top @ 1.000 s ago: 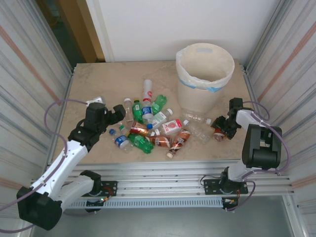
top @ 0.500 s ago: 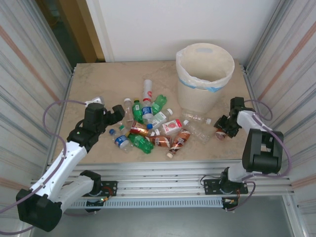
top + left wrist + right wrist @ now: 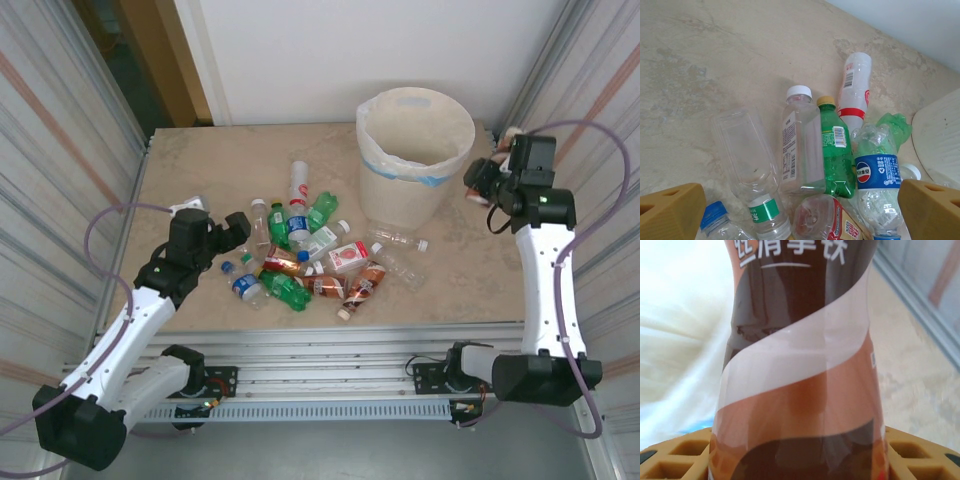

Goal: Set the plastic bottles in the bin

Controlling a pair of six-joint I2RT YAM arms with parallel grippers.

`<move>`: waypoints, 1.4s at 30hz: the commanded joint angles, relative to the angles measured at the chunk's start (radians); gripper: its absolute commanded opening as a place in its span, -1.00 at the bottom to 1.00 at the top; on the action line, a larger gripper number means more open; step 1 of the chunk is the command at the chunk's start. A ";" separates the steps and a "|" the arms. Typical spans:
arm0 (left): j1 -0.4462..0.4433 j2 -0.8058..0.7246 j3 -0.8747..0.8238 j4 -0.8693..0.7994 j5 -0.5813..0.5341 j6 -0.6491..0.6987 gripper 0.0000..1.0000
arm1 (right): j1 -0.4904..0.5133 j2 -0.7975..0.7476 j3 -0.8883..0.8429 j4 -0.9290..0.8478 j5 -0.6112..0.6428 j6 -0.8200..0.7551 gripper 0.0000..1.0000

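Progress looks early. The right hand is raised beside the right side of the bin, its fingers clamped on a brown-filled bottle with a white swirl across its label. The wrist view shows the bin's white liner just behind that bottle, so it is close to the rim. By the top view it is not yet over the opening. Nothing can be made out inside the bin from above. The left hand hangs wide open and empty at the left edge of the pile, where a dozen or so bottles lie bunched on the counter in front of the bin. Judged so, one bottle is in hand and nearly all the work is left.
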 commanded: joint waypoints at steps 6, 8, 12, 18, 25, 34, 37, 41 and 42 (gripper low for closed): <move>0.007 -0.017 -0.005 0.016 0.033 -0.018 0.98 | 0.152 0.232 0.368 -0.037 0.000 -0.179 -0.31; 0.008 -0.017 -0.004 0.012 0.038 -0.016 0.97 | 0.186 0.304 0.470 -0.045 0.006 -0.208 -0.31; 0.006 -0.024 0.002 0.004 0.048 -0.013 0.97 | 0.219 0.446 0.605 -0.060 -0.015 -0.260 -0.30; 0.007 -0.037 0.000 -0.005 0.050 -0.011 0.98 | 0.234 0.636 0.748 -0.105 -0.027 -0.323 -0.29; 0.009 -0.042 0.000 -0.006 0.054 -0.021 0.97 | 0.238 0.773 0.798 -0.160 0.016 -0.381 -0.21; 0.008 -0.036 0.009 -0.006 0.047 -0.015 0.97 | 0.233 0.849 0.767 -0.199 0.001 -0.440 -0.16; 0.009 -0.037 0.009 -0.008 0.044 -0.014 0.98 | 0.231 0.867 0.765 -0.202 -0.001 -0.447 -0.10; 0.008 -0.037 0.008 -0.011 0.041 -0.011 0.97 | 0.231 0.893 0.760 -0.199 0.010 -0.457 -0.05; 0.009 -0.037 0.008 -0.011 0.040 -0.011 0.98 | 0.231 0.898 0.758 -0.196 0.013 -0.456 -0.03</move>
